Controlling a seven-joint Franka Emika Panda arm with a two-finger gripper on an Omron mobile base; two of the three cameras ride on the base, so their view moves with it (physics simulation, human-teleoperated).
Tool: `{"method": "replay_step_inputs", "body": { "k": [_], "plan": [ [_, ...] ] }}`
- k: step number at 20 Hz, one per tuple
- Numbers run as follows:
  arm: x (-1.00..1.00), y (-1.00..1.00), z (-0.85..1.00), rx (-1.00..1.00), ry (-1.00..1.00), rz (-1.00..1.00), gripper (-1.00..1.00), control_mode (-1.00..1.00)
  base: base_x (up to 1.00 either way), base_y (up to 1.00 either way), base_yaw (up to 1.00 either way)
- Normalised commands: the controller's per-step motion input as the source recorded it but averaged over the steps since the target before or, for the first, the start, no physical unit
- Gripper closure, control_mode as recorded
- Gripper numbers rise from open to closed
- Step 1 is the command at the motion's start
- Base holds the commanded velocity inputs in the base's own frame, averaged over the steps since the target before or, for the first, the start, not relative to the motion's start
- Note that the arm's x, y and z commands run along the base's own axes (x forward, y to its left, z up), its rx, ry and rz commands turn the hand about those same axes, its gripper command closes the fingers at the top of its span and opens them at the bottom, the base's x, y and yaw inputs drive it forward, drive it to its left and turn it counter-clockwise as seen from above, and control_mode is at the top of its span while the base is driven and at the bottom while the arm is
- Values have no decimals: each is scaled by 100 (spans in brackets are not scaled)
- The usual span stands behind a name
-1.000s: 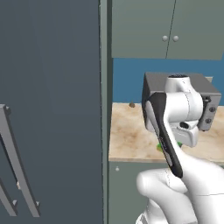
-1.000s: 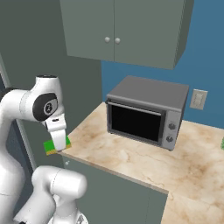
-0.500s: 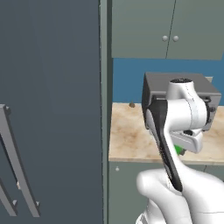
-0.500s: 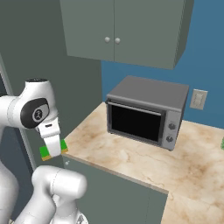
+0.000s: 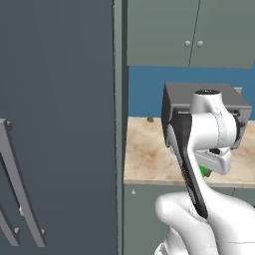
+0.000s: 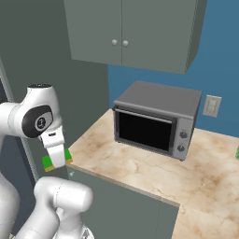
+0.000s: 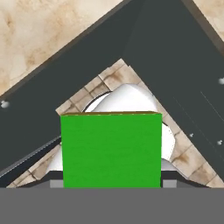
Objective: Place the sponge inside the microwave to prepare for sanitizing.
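Observation:
My gripper point(image 6: 56, 161) hangs just off the counter's front left corner, pointing down, shut on the sponge point(image 6: 47, 162). The sponge is a small bright-green block with a tan underside. In the hand view the sponge point(image 7: 111, 148) spans the gap between the two fingertips of the gripper point(image 7: 111, 183), with dark cabinet fronts and tiled floor beyond it. In the left base view a sliver of the sponge point(image 5: 203, 171) peeks out beside the hand, at the counter's front edge. The microwave is in view.
A freestanding grey box oven point(image 6: 154, 121) with two knobs stands on the marbled counter point(image 6: 140, 170) against the blue wall. Grey upper cabinets point(image 6: 126, 32) hang above it. A tall dark panel point(image 5: 55, 124) rises left of the counter. A wall outlet point(image 6: 211, 106) is at right.
The arm has swung the hand down and back from over the counter's corner to just off its front edge. The sponge stays in the grip.

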Motion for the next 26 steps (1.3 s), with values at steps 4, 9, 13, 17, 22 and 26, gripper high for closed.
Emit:
{"method": "replay_step_inputs", "body": {
  "k": [4,9,13,17,22,26],
  "plan": [
    [-3,0,0,0,0,0,100,-100,0,0,0],
    [0,0,0,0,0,0,100,100,-37,37,-12],
    [0,0,0,0,0,0,100,100,-63,72,-20],
    [0,0,0,0,0,0,100,100,-61,67,-19],
    [0,0,0,0,0,0,100,100,-56,90,-18],
    [0,0,0,0,0,0,100,100,-36,99,-15]
  ]
}}
